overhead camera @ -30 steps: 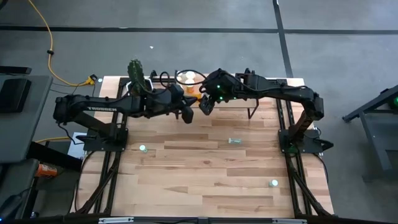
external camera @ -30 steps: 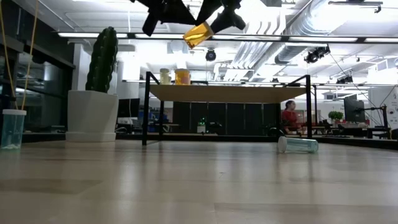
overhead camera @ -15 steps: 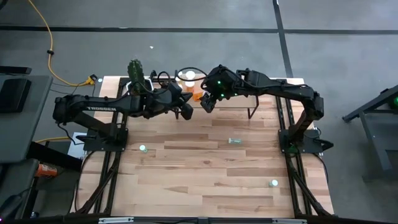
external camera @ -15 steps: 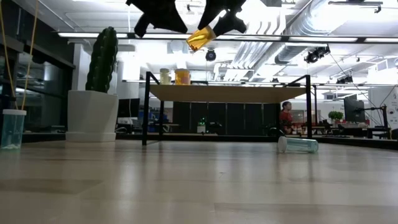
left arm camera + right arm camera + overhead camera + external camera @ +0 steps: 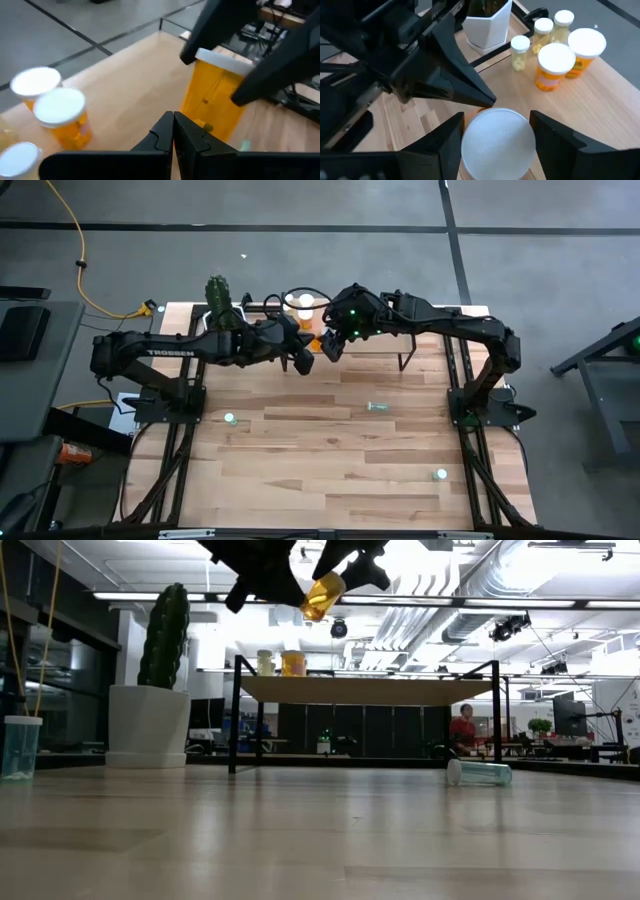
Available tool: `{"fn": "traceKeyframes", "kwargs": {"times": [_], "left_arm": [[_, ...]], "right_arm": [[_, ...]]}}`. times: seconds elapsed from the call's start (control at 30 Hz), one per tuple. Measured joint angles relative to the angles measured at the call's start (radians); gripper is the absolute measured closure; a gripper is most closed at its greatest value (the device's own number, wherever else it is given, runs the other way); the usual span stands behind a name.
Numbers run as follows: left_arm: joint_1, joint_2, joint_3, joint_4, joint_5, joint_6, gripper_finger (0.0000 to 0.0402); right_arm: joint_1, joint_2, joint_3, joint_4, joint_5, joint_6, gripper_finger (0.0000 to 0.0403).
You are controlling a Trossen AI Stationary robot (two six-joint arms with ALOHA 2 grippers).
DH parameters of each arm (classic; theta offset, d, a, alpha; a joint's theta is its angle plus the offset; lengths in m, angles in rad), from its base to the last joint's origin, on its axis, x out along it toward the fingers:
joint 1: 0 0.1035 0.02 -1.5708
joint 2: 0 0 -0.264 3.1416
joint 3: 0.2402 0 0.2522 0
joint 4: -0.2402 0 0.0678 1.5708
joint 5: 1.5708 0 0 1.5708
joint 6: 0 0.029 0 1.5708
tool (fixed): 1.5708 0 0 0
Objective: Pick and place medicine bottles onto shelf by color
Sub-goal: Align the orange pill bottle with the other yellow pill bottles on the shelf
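Right gripper clamps the orange bottle by its cap, high over the shelf, the left gripper, shut empty, nosing its base, a nudge that could knock it loose, and only the right wrist view shows all five bottles already shelved.

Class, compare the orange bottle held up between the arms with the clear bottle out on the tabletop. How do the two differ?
The orange bottle hangs tilted in the air, gripped by the right tool; the clear bottle lies on its side on the table, touched by nothing. The orange bottle is amber; the clear bottle is pale and see-through. The orange bottle is above the shelf; the clear bottle lies lower, in front of it. Both are small cylinders.
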Motion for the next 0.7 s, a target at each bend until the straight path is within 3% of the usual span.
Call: {"fn": "traceKeyframes", "kwargs": {"times": [0.3,0.47,0.6,0.7], "left_arm": [[0.0,-0.007,0.0,-0.011,0.035,-0.019,0.0401],[-0.001,-0.026,0.0,-0.073,0.165,0.011,0.0401],[-0.007,-0.084,-0.002,-0.22,0.125,0.034,0.0401],[-0.006,-0.19,-0.001,-0.243,0.081,0.05,0.0401]], "right_arm": [[0.0,0.0,0.0,0.011,0.042,-0.008,0.0206],[-0.005,-0.001,0.0,0.017,0.095,-0.024,0.0206],[-0.004,-0.001,0.0,0.015,0.094,-0.025,0.0206],[-0.003,0.018,0.0,0.032,0.093,-0.025,0.0206]]}}
